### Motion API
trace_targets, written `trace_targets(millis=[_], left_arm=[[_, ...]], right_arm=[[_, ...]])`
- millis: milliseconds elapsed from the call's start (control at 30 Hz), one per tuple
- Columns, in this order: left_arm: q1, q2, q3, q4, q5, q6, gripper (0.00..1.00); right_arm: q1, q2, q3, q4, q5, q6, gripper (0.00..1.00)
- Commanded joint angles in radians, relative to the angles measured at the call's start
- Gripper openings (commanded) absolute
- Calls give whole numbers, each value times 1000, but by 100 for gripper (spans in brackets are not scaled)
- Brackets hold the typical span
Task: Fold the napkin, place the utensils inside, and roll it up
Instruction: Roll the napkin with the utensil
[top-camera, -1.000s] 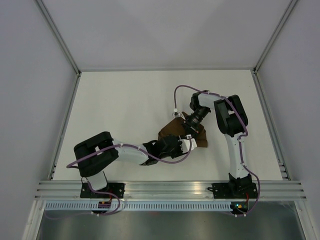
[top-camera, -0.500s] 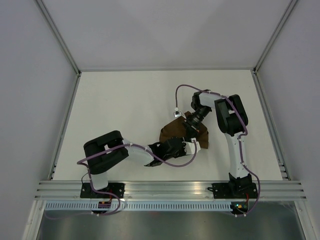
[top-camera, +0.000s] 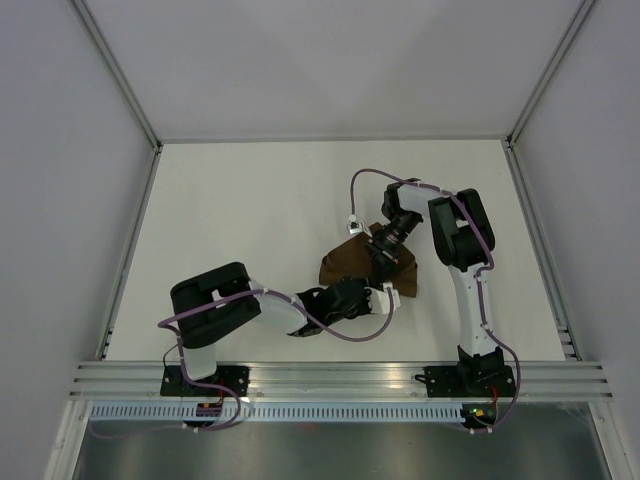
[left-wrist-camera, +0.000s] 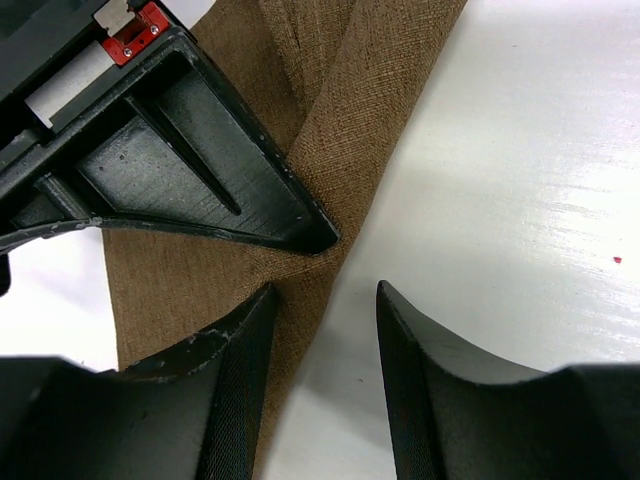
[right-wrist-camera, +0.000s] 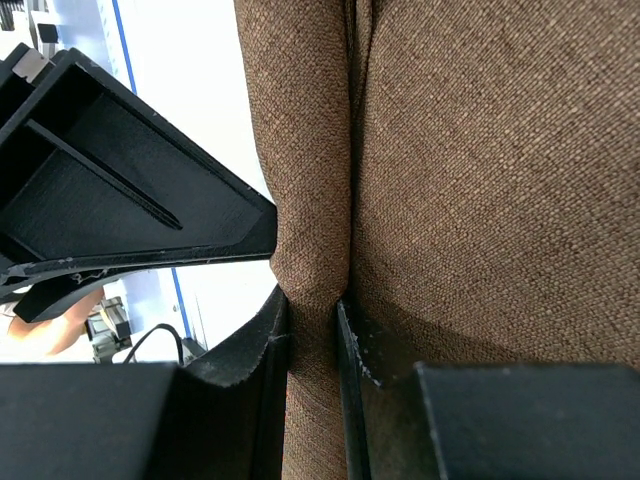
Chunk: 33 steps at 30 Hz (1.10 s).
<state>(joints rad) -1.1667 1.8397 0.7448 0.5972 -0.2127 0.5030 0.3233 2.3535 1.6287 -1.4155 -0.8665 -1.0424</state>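
The dark brown napkin (top-camera: 342, 266) lies bunched and folded on the white table, right of centre. My right gripper (right-wrist-camera: 312, 310) is shut on a rolled fold of the napkin (right-wrist-camera: 480, 170), pinching the cloth between both fingers; from above it (top-camera: 383, 258) sits over the cloth's middle. My left gripper (left-wrist-camera: 327, 300) stands open at the napkin's (left-wrist-camera: 340, 110) near edge, one finger (left-wrist-camera: 235, 390) over the cloth and the other over bare table. It holds nothing. From above it (top-camera: 388, 294) is just in front of the right one. The utensils are hidden.
A purple cable loops over the right arm, with a small white connector (top-camera: 352, 222) hanging beside the napkin. Grey walls close off the table on three sides. An aluminium rail (top-camera: 330, 378) with both arm bases runs along the near edge.
The left arm has swung its elbow to the right, and its gripper has shifted slightly right along the napkin's near edge, its jaws a little wider. The right gripper keeps its pinch.
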Motion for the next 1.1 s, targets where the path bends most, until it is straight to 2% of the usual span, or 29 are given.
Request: trace_targets(millis=[0,200,267,300,500,767,900,1000,1067], left_arm=[[21,29,2,102,-79,92,52],[24,44,-7,157,-105,138,52],[27,36,-9,158,-91,144,53],[27,41,-9,168,-99,153,57],[33,38,-15,208,-105,195,58],[45,38,37,26,45,184,56],[58,67,111,-166,151,141,49],[74,81,143,-243,208,100,40],[87,87,166,-302,257,71,31]], right_arm=[[22,63,-4,145,121,-65,14],[22,66,-1,142,121,-67,14],[22,69,2,141,121,-65,13],[22,70,3,141,121,-65,14],[23,75,11,132,123,-65,14],[22,92,30,115,123,-68,13],[22,95,36,112,124,-68,13],[22,92,34,116,126,-64,13],[20,89,34,118,126,-62,13]])
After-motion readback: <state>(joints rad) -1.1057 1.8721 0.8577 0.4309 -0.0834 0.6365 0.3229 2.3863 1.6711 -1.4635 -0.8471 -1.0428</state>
